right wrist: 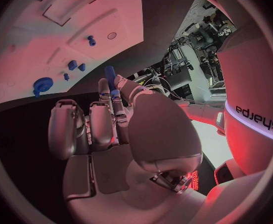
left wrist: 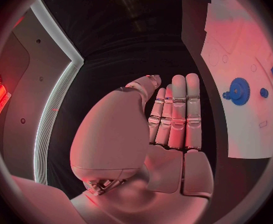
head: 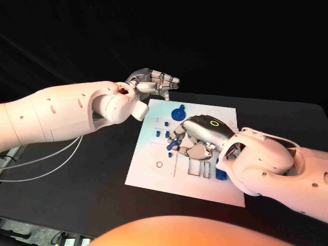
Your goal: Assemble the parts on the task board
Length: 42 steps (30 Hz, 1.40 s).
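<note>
The right hand hovered well above the middle of the white board, its fingers pinching a small blue peg between thumb and fingertips. In the right wrist view the peg was a short rod, and its long axis ran on from the fingertips and pointed toward the board. That suggested it was held ready for placing on one of the outlines there. The left hand waited beyond the board's far corner, over the black table, holding nothing, its fingers straight and side by side, probably kept clear so the other hand had room. A blue gear sat near the board's far edge, with several small blue pieces just beside the right hand. Another blue part sat close to the right wrist.
</note>
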Available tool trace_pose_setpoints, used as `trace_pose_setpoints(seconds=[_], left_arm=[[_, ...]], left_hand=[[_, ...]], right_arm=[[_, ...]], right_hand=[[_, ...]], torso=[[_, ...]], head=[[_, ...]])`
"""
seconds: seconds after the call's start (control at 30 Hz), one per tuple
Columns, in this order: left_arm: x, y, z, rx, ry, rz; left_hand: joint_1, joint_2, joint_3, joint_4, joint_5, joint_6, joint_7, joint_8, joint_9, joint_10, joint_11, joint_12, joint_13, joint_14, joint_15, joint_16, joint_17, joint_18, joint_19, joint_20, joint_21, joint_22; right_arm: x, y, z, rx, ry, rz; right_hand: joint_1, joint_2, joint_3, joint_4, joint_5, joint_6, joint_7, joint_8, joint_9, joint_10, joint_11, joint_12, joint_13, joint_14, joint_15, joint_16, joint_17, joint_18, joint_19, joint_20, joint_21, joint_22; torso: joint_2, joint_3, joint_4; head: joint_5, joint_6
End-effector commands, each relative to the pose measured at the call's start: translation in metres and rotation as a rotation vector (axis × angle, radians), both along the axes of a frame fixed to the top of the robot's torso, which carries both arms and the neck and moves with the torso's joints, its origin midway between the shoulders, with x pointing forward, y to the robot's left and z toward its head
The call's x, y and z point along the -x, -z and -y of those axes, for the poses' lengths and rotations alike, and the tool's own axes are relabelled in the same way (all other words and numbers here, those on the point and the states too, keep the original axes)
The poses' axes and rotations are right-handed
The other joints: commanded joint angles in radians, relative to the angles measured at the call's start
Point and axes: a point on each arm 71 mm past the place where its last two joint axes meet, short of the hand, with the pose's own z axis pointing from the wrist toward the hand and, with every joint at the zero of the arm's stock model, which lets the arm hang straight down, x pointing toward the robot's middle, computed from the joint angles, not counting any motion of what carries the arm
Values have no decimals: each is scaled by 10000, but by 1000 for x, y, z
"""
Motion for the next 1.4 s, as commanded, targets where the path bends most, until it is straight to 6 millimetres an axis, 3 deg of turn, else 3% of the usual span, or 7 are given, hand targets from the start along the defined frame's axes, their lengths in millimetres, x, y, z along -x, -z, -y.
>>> trace_pose_setpoints(seconds=[0.03,0.3,0.63,1.4], left_arm=[[0,-1,3,51,185,63],[0,-1,7,80,264,62],[1,-1,9,94,316,56],[2,-1,9,95,343,34]], left_hand=[[-14,46,-50,-8,-31,-57,-39,-5,6,-57,19,55,-14,36,57,-49,-15,70,57,11,-55,-14],[-14,46,-50,-8,-31,-57,-39,-5,6,-57,19,55,-14,36,57,-49,-15,70,57,11,-55,-14],[-14,46,-50,-8,-31,-57,-39,-5,6,-57,19,55,-14,36,57,-49,-15,70,57,11,-55,-14],[-15,49,-53,-7,-34,-65,-35,-4,6,-66,23,59,-17,32,59,-53,-19,69,62,10,-62,-18]], right_arm=[[3,11,-9,259,-372,-42],[5,35,-25,710,-590,-190],[5,54,-36,1096,-608,-261],[2,65,-41,1630,-538,-167]], right_hand=[[-34,-38,42,-32,57,17,94,24,500,33,-34,-35,4,302,6,-19,6,-27,16,4,45,1423],[-75,-45,38,-26,62,-8,103,11,508,24,-26,-59,0,300,13,-23,-2,-26,12,10,38,1423],[-80,-46,37,-25,62,-10,104,10,508,23,-25,-62,0,300,14,-24,-4,-26,13,10,38,1424],[-117,-46,35,-22,69,-26,106,2,519,22,-21,-83,-1,302,19,-15,5,-27,14,16,42,1430]], torso=[[5,-1,-4],[9,10,-7],[14,14,-9],[5,16,-11]], head=[[214,-85],[404,-196],[509,-276],[652,-296]])
